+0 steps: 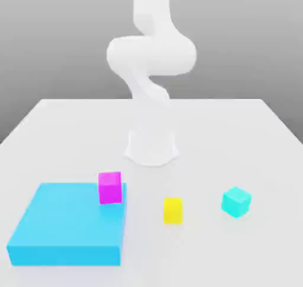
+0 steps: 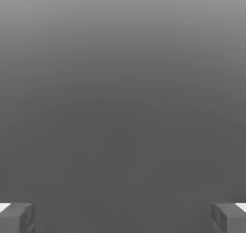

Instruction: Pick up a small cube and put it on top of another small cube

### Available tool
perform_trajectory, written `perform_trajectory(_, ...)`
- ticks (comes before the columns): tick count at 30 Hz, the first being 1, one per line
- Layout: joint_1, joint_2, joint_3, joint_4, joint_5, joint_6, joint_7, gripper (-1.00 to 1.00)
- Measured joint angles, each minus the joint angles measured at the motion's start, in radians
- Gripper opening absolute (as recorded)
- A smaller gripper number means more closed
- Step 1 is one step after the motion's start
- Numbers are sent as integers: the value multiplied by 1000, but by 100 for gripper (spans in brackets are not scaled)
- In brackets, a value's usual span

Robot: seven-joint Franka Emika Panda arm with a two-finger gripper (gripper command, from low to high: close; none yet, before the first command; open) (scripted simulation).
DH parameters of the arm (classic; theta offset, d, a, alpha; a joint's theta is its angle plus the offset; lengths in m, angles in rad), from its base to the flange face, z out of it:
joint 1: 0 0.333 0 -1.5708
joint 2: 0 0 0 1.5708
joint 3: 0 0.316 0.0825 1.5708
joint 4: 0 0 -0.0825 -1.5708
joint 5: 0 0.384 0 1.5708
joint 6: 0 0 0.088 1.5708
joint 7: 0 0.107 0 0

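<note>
Brightness: the exterior view is bright, the tabletop (image 1: 207,132) close to white; the hand view is much dimmer, in dark grey.
Arm glare: the robot arm (image 1: 152,55) looks washed out, pale white with only faint grey shading, its base melting into the tabletop.
Cube faces: the yellow cube (image 1: 173,211), magenta cube (image 1: 110,188) and teal cube (image 1: 236,202) glow in saturated colour, their faces differing little in tone.
Slab shading: the blue slab (image 1: 71,221) is slightly deeper in tone on its front side.
Shadows: very faint at most; the light's direction cannot be told.
Backdrop: the exterior view's grey darkens downward towards the table; the hand view's also darkens downward, with faint banding.
Edges: slightly soft.
</note>
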Motion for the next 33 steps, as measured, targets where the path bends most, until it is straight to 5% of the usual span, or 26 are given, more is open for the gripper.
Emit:
perform_trajectory(18, 59, 625, 113, -612, 56, 555, 149, 0)
perform_trajectory(26, 153, 965, 21, -591, 29, 829, 178, 0)
perform_trajectory(27, 162, 983, 13, -588, 32, 844, 177, -100)
perform_trajectory(33, 166, 993, 9, -587, 29, 852, 180, -100)
